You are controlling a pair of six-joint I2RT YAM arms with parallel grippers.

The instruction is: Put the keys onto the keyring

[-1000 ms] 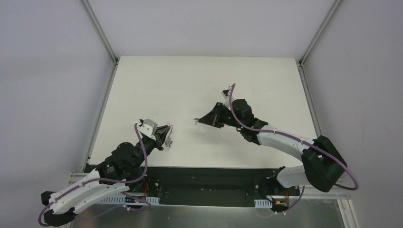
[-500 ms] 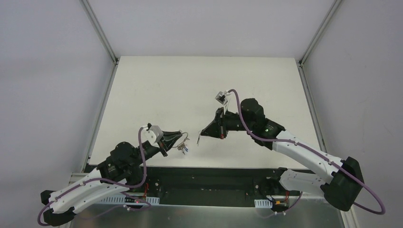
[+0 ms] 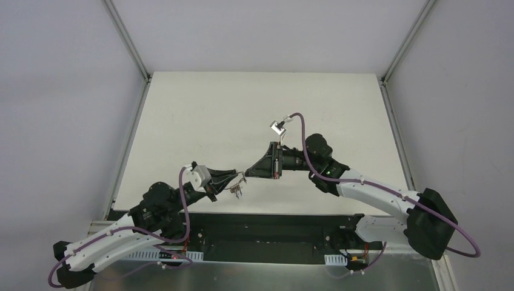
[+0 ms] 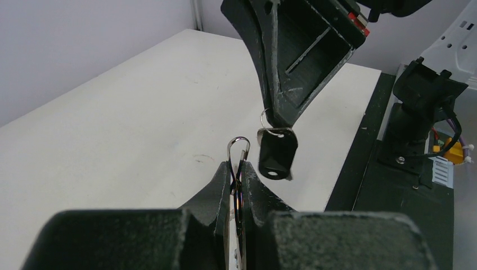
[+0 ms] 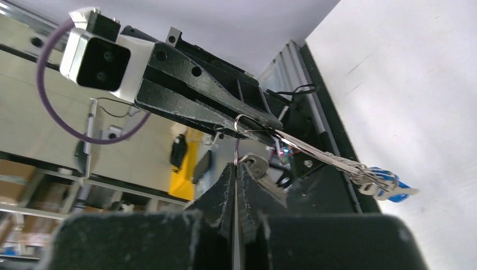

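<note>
Near edge: the left fingers (image 4: 220, 188) are closed on the thin silver wire keyring (image 4: 238, 147), whose narrow loop stands clear above their tips. A bunch of tiny silver keys (image 5: 378, 181), one with a blue plastic head, hangs from the ring over the near edge of the matt white bench (image 3: 200, 121).

Just beyond, the right fingers (image 4: 287, 90) are closed on a thin wire ring with a small flat key (image 4: 277, 154) on it. The key hangs below their tips, just beside the loop but apart from it, and a hole shows at its lower end.

Assessment: the step in hand appears to be threading this key onto the left ring. Hold the ring still, line the hole up with the wire and feed it on slowly. The ring's split cannot be made out.

The wire looks thin, smooth and springy, and the key rigid and slick. Either ring could pivot in the hard black fingers.
</note>
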